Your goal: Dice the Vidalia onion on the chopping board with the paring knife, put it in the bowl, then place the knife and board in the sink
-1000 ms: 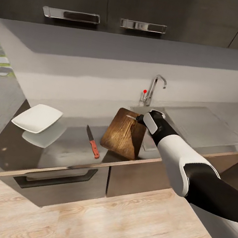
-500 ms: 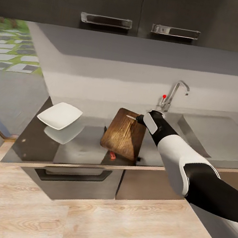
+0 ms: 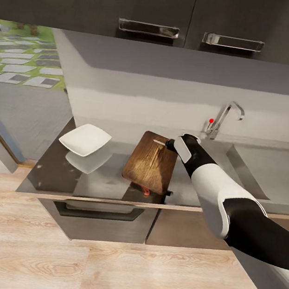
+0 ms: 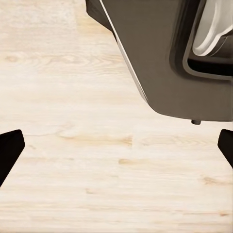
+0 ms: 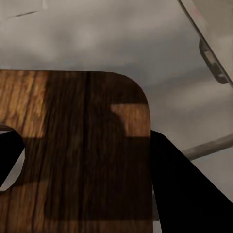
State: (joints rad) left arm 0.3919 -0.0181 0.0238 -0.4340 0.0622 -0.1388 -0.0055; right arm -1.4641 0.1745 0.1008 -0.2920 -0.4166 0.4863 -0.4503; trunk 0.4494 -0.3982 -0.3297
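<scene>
1. In the head view we see our right arm reaching forward over the countertop, its right gripper at the far right corner of the chopping board.
2. In the right wrist view the board sits between the two dark fingers, which are clamped on it by the end with the slot handle; the board is carried tilted, its near edge short of the counter's front edge.
3. A bit of the red-orange handle of the paring knife peeks out under the board's near edge; the blade is hidden.
4. The white bowl rests on the countertop, left of the board and apart from it.
5. The sink lies to the right, with the chrome tap at its far side; we cannot see an onion in it.
6. In the left wrist view the left gripper hangs above the wooden floor, fingers spread wide with nothing between them, beside our own dark base.
</scene>
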